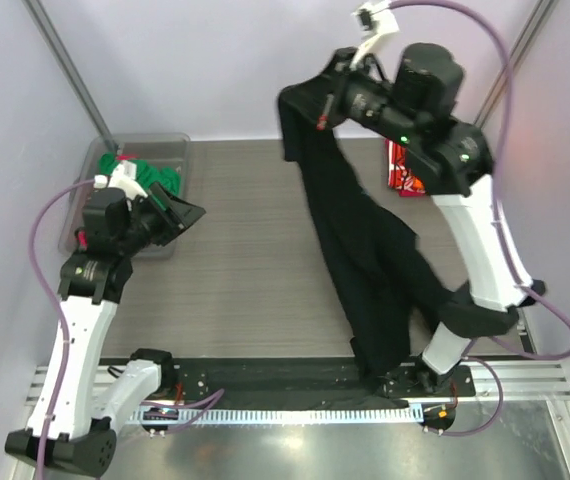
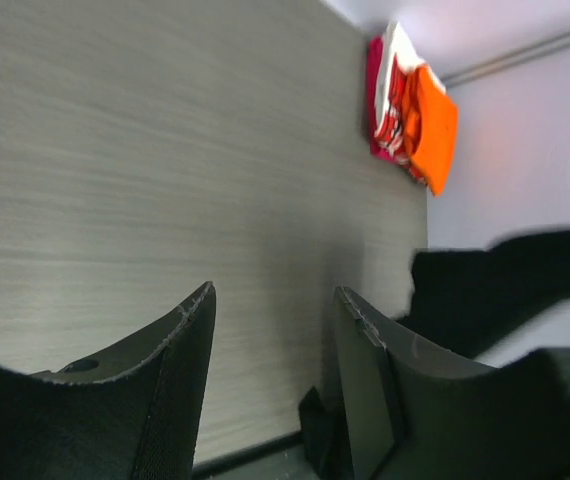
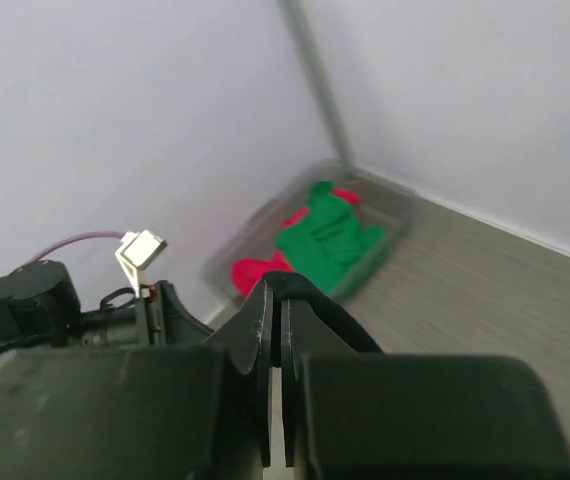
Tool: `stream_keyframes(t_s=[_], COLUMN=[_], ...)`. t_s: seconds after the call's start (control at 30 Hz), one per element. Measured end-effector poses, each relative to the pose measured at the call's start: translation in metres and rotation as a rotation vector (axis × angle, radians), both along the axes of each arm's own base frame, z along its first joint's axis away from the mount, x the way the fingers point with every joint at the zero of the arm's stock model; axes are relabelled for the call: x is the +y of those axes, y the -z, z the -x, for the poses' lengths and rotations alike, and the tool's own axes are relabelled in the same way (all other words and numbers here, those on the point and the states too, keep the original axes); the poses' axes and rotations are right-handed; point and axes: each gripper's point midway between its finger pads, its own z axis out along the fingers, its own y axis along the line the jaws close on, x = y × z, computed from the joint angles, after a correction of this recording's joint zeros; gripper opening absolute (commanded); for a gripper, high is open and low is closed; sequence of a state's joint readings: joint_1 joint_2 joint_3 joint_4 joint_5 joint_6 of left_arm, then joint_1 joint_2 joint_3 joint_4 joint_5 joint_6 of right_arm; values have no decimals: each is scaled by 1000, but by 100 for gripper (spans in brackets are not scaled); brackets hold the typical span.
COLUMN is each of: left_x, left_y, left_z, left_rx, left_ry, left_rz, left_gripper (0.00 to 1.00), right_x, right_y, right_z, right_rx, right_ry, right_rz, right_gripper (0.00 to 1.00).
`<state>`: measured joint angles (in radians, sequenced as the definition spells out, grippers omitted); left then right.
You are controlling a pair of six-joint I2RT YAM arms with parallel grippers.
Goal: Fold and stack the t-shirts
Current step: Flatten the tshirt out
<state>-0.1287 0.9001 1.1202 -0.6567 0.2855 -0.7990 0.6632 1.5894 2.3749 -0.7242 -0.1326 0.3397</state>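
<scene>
We pinch the black t-shirt [image 1: 365, 250] in our closed right gripper [image 1: 323, 100]; it hangs beneath. Our left gripper [image 1: 191, 213] gapes empty.

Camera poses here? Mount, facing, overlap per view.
Top external: above and behind the bases, looking down at the table; both arms show, right hand holding the black t-shirt.
Left wrist: at the table's left, facing across to the folded stack; its open fingers show.
Right wrist: raised, facing the bin; its shut fingers show.
Shared: top and left wrist both see the stack and black t-shirt.
</scene>
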Motion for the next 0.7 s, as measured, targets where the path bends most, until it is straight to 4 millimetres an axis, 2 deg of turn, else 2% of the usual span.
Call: stream_keyframes(t_s=[0.07,0.1,0.2,0.23,0.27,0.33,0.4,0.43,0.5,0.53,0.6,0.7], left_x=[7,10,21,24,27,32,34,34,31,29,21,11], left_y=[-17,-26,-50,-55,-59,-61,-60,-58,-49,-41,-12,45], left_z=[4,6,12,13,15,19,22,23,23,21,14,6], left_rx=[-58,-86,-163,-177,-189,-203,-205,-206,-193,-179,-112,40], left_ry=[-27,-38,-84,-97,-111,-131,-139,-138,-125,-111,-77,-32], left_rz=[-24,-32,-64,-71,-78,-93,-99,-98,-94,-88,-78,-77], left_gripper=[53,53,53,53,54,54,55,57,58,59,60,60], right_x=[35,42,32,5,-16,-77,-136,-175,-226,-246,-255,-223], right_y=[-2,2,14,22,29,35,44,46,57,67,89,152], right_z=[-2,4,36,69,88,133,165,182,200,202,190,142], right_rx=[-10,-4,7,-10,-17,-85,-132,-166,-174,-156,-94,83], right_ry=[-130,-177,-243,-237,-218,-113,32,142,294,371,464,518], right_rz=[-13,-6,21,30,36,-8,-75,-154,-257,-294,-286,-106], right_gripper=[1,1,1,1,1,1,1,1,1,1,1,1])
